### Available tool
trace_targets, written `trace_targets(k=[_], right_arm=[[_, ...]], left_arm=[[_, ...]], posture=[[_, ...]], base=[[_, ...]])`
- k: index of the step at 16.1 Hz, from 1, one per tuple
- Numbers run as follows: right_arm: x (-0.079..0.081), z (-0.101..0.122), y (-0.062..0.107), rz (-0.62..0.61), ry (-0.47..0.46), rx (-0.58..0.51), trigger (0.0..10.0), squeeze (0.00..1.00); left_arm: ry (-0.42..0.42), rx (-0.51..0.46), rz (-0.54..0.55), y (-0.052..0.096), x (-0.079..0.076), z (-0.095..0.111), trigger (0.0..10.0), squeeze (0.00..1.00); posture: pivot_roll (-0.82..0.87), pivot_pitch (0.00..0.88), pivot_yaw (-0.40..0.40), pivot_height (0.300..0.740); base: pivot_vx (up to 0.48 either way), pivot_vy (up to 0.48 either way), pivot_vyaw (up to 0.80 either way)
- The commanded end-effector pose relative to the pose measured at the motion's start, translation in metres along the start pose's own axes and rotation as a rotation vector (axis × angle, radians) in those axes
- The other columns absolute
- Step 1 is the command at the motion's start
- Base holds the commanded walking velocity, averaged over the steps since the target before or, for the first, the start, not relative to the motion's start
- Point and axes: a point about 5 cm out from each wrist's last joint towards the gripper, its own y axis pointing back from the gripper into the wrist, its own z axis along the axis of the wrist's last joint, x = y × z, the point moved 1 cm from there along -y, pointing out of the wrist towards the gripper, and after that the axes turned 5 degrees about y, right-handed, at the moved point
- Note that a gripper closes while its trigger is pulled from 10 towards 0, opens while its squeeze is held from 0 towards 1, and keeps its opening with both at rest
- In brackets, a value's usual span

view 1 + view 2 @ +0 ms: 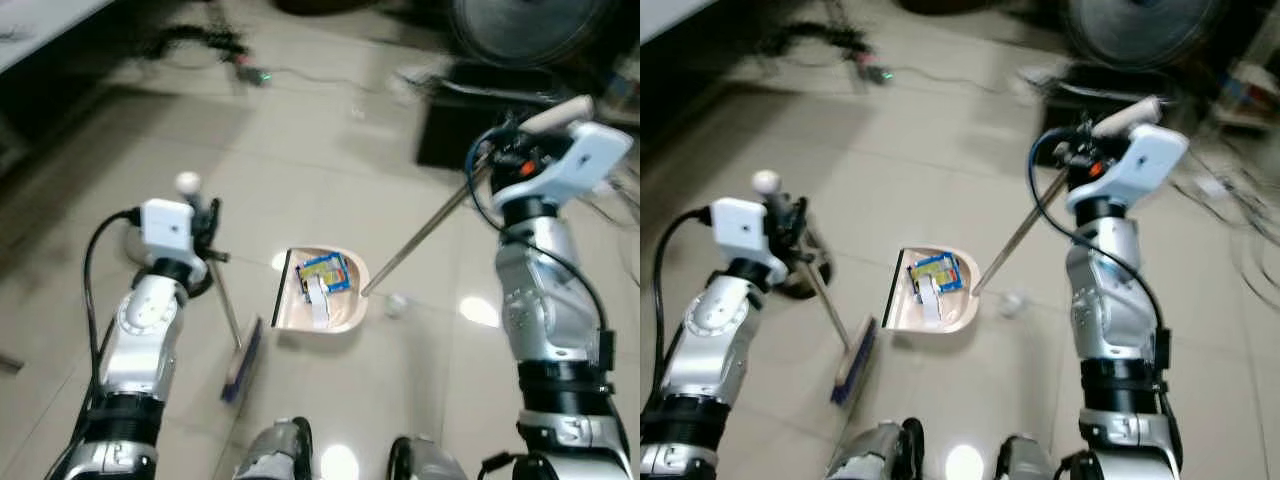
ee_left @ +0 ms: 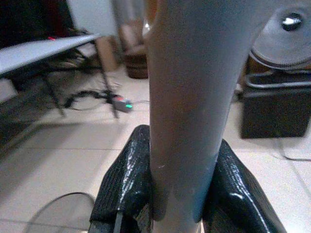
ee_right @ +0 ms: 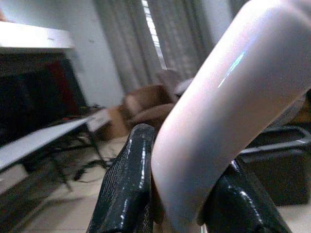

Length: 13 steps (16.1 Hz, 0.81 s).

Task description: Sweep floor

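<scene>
Because sweeping needs both tools steadied, the left gripper (image 2: 182,194) clamped the broom (image 1: 240,355) handle while the right gripper (image 3: 177,189) clamped the dustpan (image 1: 335,300) handle, scraps lying in the pan on the tiled floor (image 1: 330,170).

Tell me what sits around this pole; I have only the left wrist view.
Observer: The pole is the broom handle, clamped between the left end effector's fingers. From the head views, its blue brush head rests on the tile beside a beige dustpan.
Operator: Report what is in the dustpan.
Observer: A blue and yellow packet and a white scrap lie inside it.
Operator: State who holds the dustpan.
Observer: The right end effector is shut on the dustpan's pale handle grip; its metal rod slants down to the pan.
Operator: Name any leftover litter.
Observer: A small white crumpled bit lies just outside the pan, on the robot's right.
</scene>
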Motion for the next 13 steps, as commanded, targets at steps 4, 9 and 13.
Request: trace_targets(k=[4, 9, 13], right_arm=[[0.01, 0.036, -0.011, 0.018, -0.064, -0.08, 10.0, 0.0], [0.007, 0.04, -0.012, -0.01, -0.07, -0.068, 10.0, 0.0], [0.003, 0.044, -0.015, -0.021, -0.055, -0.07, 10.0, 0.0]], left_arm=[[-0.038, -0.042, -0.007, 0.006, -0.009, 0.014, 10.0, 0.0], [-0.043, -0.039, -0.024, 0.006, -0.015, 0.021, 10.0, 0.0], [-0.035, -0.025, -0.024, 0.006, -0.017, 0.019, 10.0, 0.0]], posture=[[0.0, 0.064, 0.075, 0.74], [0.0, 0.065, 0.078, 0.74], [-0.01, 0.067, 0.081, 0.74]], base=[[0.073, 0.0, 0.8], [0.379, 0.0, 0.8], [0.422, 0.0, 0.78]])
